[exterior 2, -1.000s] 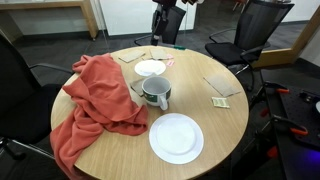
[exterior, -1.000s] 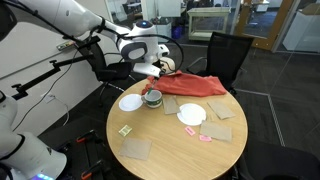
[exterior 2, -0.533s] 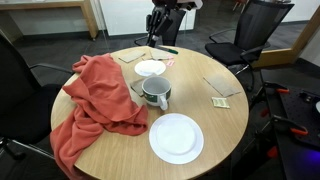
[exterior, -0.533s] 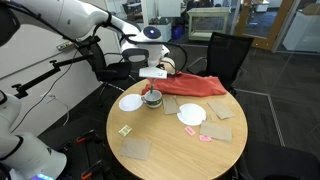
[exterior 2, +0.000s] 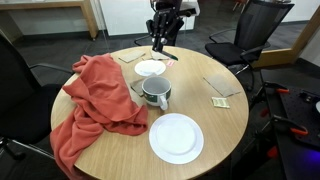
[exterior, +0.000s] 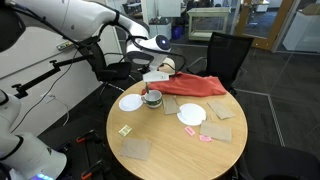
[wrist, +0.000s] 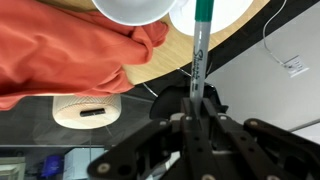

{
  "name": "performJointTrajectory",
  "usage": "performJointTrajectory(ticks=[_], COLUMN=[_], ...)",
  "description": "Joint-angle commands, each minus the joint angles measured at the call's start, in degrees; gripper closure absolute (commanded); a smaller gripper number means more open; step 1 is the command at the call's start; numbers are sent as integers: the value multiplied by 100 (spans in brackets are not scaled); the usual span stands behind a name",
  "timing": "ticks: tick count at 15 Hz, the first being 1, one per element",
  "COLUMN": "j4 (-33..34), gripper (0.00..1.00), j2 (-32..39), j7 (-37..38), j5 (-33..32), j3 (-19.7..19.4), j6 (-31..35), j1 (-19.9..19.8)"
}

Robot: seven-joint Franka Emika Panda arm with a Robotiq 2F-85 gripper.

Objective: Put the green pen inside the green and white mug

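Note:
My gripper [exterior: 156,76] [exterior 2: 161,36] hangs above the far side of the round table, shut on the green pen [wrist: 198,48]. The pen points down from the jaws [wrist: 195,108], and in an exterior view it shows as a thin stick [exterior 2: 166,49] under the fingers. The green and white mug [exterior: 152,98] [exterior 2: 155,93] stands upright near the red cloth, lower than the gripper and a little nearer the table's middle. The pen tip is above the table and outside the mug.
A small white plate [exterior 2: 150,68] [exterior: 130,102] lies next to the mug, and a larger white plate [exterior 2: 176,138] [exterior: 191,115] lies further along. A red cloth [exterior 2: 95,100] [wrist: 70,50] drapes over the table edge. Square coasters [exterior: 136,149] and office chairs [exterior 2: 255,25] surround this.
The gripper has moved sideways at about the same height with the pen still in its jaws. Nothing on the table moved.

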Motion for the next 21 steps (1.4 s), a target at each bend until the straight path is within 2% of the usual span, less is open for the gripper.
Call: performJointTrajectory(ticks=[1, 3, 5, 6, 9, 10, 21], j4=[438, 653, 852, 500, 689, 703, 786], gripper=[97, 97, 97, 87, 87, 97, 97], j2=[320, 517, 666, 460, 623, 632, 893], j7=[-807, -1227, -1306, -1235, -1260, -1259, -2515], j5=[-68, -83, -123, 35, 19, 17, 603], j3=[-285, -343, -393, -448, -459, -460, -406], j6=[-665, -942, -1139, -871, -959, -958, -555], j1=[192, 233, 319, 333, 388, 397, 485])
